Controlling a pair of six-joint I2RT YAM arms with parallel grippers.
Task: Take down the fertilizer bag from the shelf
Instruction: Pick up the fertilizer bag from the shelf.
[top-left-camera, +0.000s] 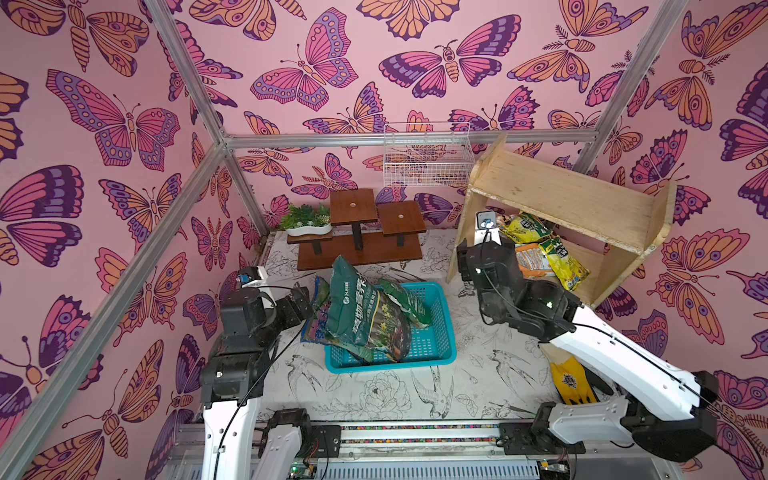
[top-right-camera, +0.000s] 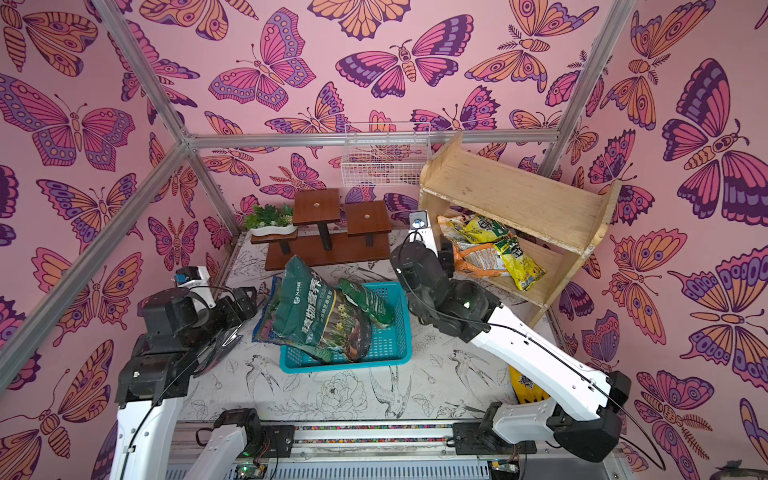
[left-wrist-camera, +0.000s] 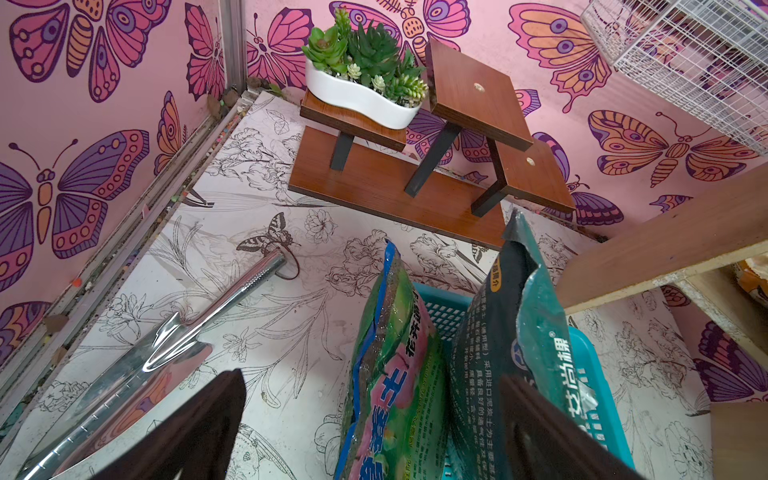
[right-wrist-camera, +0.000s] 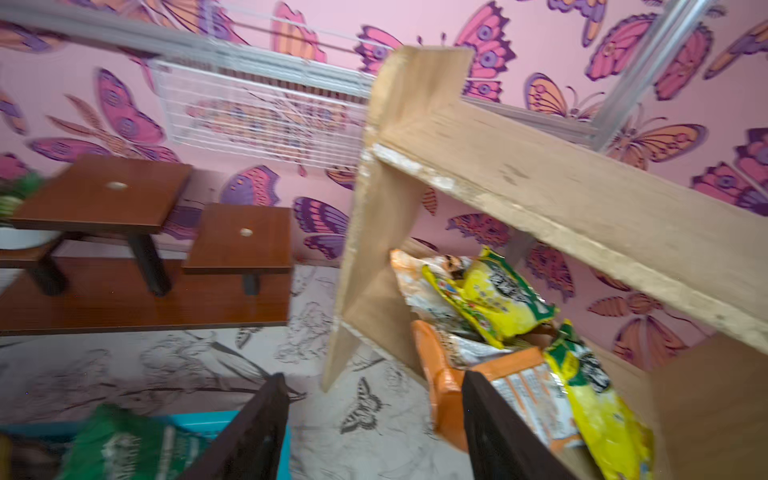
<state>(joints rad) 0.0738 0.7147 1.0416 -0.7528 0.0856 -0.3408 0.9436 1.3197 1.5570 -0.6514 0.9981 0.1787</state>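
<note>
Glove (top-left-camera: 569, 378): yellow, flat on the surface (top-left-camera: 490, 365), partly hidden by the right arm
Basket (top-left-camera: 390, 366): blue, mid-surface, holding a big green bag (top-left-camera: 365, 320) leaning across it and a small green bag (top-left-camera: 405, 300) behind
Pink bag (left-wrist-camera: 395, 395): on edge at the basket's left side, pressed against the big green bag
Left gripper (left-wrist-camera: 372, 376): spread wide, level with the pink bag's edge; contact unclear
Trowel (left-wrist-camera: 166, 345): shiny metal, flat on the surface near the left wall
Right gripper (right-wrist-camera: 374, 376): spread, aimed at the lower tier of the shelf (right-wrist-camera: 582, 216), one finger (right-wrist-camera: 498, 428) overlapping the near end of the orange bag (right-wrist-camera: 519, 374); touching or not, cannot tell
Orange bag: flat on the lower tier, towards its left end
Front yellow bag (top-left-camera: 565, 262): lying partly over the orange bag, on the same tier
Back yellow bag (top-left-camera: 523, 227): further in, propped above the orange bag
Shelf: pale plywood, far right, angled to the back wall
Stand (top-left-camera: 361, 249): dark brown, stepped, at the back wall, left of the shelf
Plant (top-left-camera: 305, 218): in a white dish on the stand's low left step
Wire basket (top-left-camera: 428, 158): white, on the back wall, above stand and shelf
</note>
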